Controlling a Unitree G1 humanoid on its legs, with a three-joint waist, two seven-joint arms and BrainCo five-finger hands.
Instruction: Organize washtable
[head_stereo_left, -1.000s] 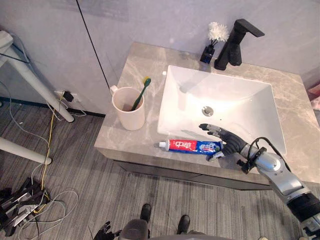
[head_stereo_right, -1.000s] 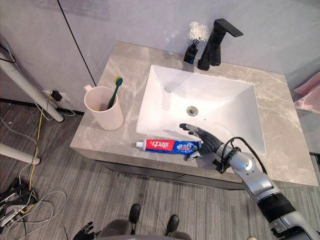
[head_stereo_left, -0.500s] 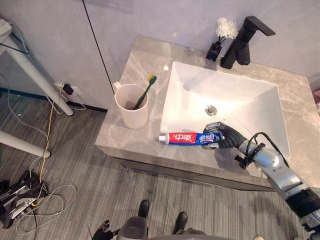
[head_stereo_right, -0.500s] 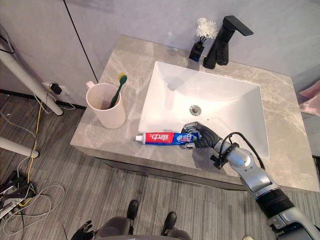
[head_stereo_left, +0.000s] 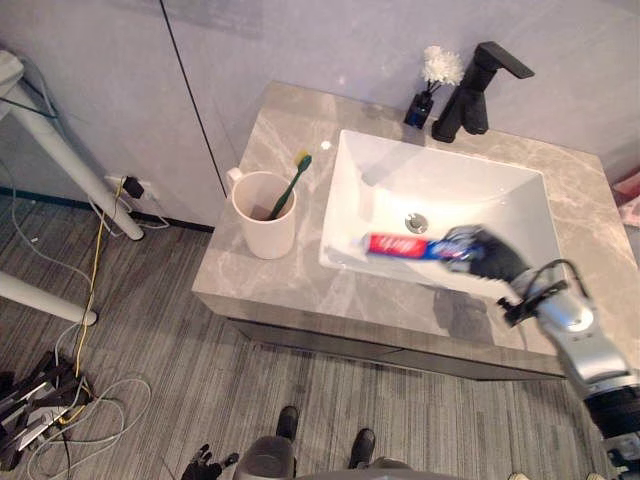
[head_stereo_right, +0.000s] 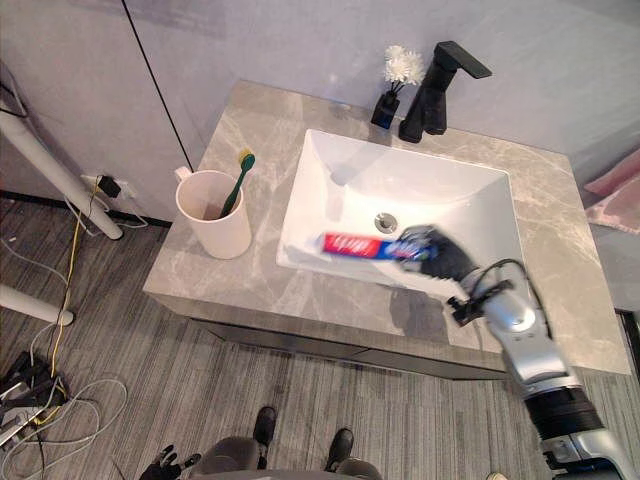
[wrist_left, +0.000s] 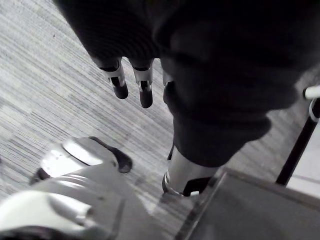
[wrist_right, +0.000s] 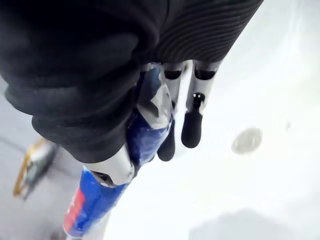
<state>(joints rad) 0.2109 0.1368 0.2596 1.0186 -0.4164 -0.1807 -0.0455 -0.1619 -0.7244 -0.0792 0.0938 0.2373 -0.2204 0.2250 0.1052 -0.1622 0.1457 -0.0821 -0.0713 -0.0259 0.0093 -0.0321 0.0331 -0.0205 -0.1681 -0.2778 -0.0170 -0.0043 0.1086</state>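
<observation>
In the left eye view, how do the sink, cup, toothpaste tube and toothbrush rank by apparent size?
1. sink
2. cup
3. toothpaste tube, partly hidden in the right hand
4. toothbrush, partly inside the cup

No word, number or sign can be read here; the one printed thing is the toothpaste tube (head_stereo_right: 362, 246), held level over the front part of the white basin (head_stereo_right: 410, 180), with the right hand (head_stereo_right: 445, 258) curled round its blue end; pale marks run along the red stretch of the tube, on the side away from the hand, too small to make out; the right wrist view shows a red patch on the blue tube, its marks likewise unreadable.
</observation>
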